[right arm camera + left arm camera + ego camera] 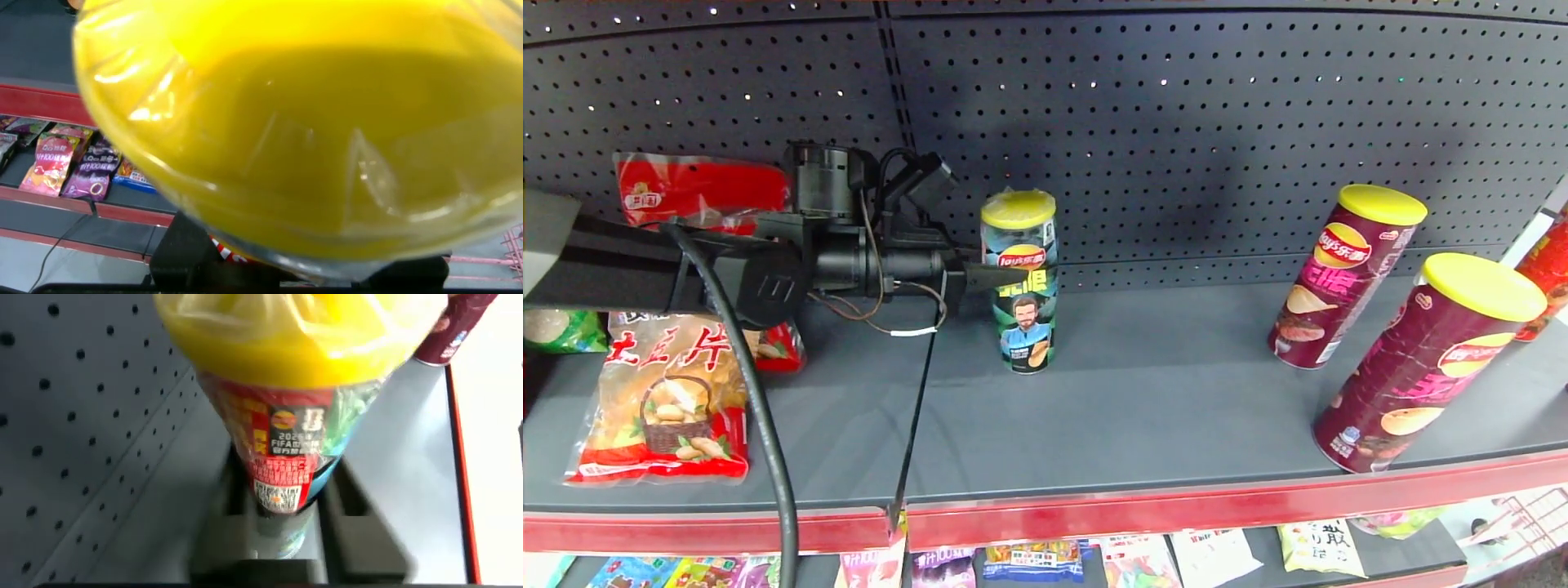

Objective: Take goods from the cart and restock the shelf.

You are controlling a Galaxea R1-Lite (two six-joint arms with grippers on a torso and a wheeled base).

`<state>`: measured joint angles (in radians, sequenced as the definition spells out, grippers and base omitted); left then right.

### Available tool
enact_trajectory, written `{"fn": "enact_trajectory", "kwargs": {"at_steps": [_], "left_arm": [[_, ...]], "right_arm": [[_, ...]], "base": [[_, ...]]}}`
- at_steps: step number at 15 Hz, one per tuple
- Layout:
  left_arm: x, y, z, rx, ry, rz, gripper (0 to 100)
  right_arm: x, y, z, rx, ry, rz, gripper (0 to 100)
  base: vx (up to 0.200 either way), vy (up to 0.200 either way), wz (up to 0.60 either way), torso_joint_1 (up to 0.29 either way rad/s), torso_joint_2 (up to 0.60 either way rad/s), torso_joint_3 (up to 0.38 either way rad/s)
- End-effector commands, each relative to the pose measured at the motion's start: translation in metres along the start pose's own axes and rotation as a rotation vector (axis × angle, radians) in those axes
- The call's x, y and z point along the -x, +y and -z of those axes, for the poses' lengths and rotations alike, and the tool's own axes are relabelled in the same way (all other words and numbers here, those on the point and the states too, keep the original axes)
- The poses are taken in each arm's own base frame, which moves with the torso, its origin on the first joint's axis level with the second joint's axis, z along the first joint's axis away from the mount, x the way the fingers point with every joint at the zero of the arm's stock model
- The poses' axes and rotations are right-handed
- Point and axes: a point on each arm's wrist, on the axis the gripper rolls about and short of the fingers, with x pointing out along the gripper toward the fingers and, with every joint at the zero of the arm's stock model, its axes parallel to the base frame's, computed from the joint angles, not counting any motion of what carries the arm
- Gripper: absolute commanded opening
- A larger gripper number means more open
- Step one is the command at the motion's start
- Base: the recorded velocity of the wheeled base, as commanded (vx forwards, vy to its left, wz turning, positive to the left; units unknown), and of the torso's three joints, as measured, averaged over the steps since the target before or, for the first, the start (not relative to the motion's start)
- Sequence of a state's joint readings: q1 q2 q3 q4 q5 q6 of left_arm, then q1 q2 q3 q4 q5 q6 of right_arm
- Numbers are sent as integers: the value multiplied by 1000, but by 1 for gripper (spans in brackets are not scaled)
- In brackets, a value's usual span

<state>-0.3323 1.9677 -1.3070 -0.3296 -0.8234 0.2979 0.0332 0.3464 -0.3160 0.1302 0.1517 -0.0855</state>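
Note:
A green chips can [1018, 282] with a yellow lid stands upright on the grey shelf [1160, 392], near the pegboard back. My left gripper [992, 276] comes in from the left and is shut on the can's upper half. In the left wrist view the same can [286, 416] sits between the two dark fingers [351, 510], its base on the shelf. In the right wrist view a yellow lid [310, 122] of another can is very close to the camera, with my right gripper [302, 269] shut on that can's body below it.
Two purple chips cans [1339, 278] [1421, 367] stand at the shelf's right, with a red can [1547, 269] at the edge. Snack bags [666, 400] [698, 188] lie at the left. The shelf's middle is bare. Packets [1029, 562] fill the lower shelf.

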Motion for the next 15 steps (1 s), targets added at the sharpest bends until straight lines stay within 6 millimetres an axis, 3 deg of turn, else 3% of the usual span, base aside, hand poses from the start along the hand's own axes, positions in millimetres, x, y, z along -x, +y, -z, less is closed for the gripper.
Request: {"fn": "enact_trajectory", "kwargs": {"at_steps": [1,4,7,15], "left_arm": [[18,-20,-5,8,5,-1,0],[47,-54,-8,15,11,1,0],[60,-81,-4,20,20,34,0],[41,-102,6,-11,12,95,0]], "right_arm": [[0,0,0,0,1,1,0],[0,0,0,0,0,-1,0],[0,0,0,0,2,-4,0],[1,0,-3,0,-9,-5,0]], "base": [[0,0,0,0,0,0],[0,0,0,0,0,0],[0,0,0,0,0,0],[0,0,0,0,0,0]]}}
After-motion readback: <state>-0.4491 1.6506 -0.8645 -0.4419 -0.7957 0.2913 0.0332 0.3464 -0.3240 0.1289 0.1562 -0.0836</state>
